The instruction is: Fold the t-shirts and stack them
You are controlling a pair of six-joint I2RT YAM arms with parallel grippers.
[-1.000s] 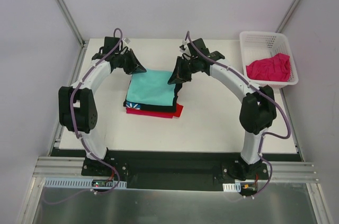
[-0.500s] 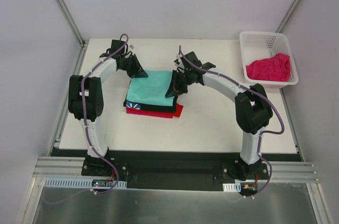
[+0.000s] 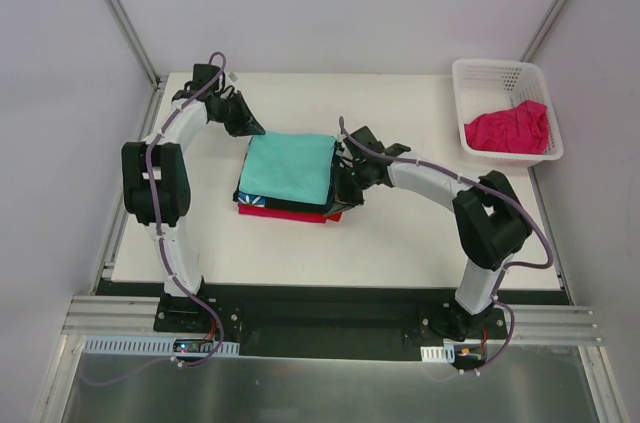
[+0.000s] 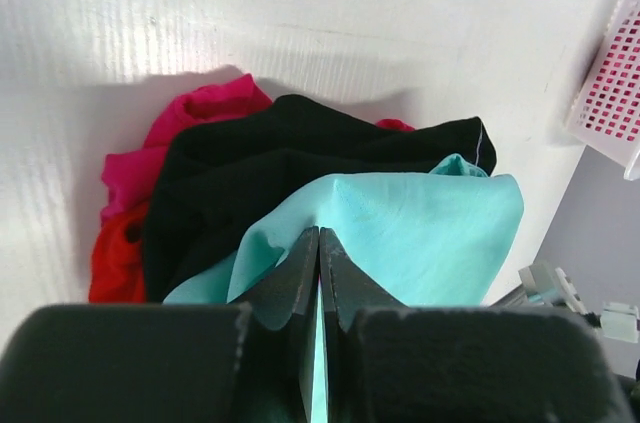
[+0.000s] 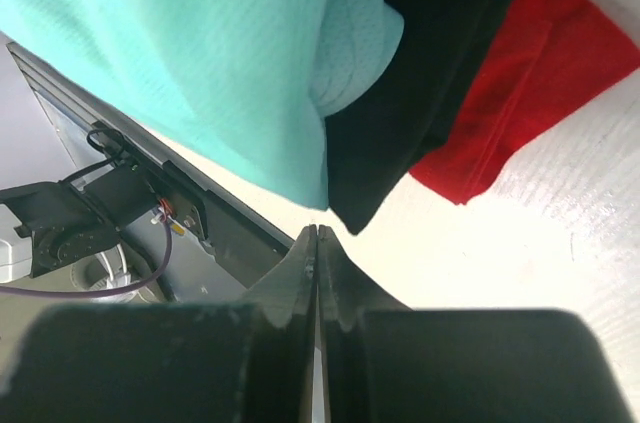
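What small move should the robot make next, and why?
Probably the right gripper should lift away and head toward the basket. It is shut on nothing beside the teal shirt, which lies folded flat, while the pink shirt lies crumpled in there, not yet folded.

Top view: black t-shirt (image 3: pixel 295 206) and red t-shirt (image 3: pixel 290 216) mostly covered by teal t-shirt (image 3: pixel 288 167); only near edges show. Pink t-shirt (image 3: pixel 508 129) partly hidden behind basket (image 3: pixel 505 65) wall. Left wrist view: basket cut off at right edge. Left fingers (image 4: pixel 295 278) pressed together at teal hem; cloth pinched or not, cannot tell. Finger bases blurred.
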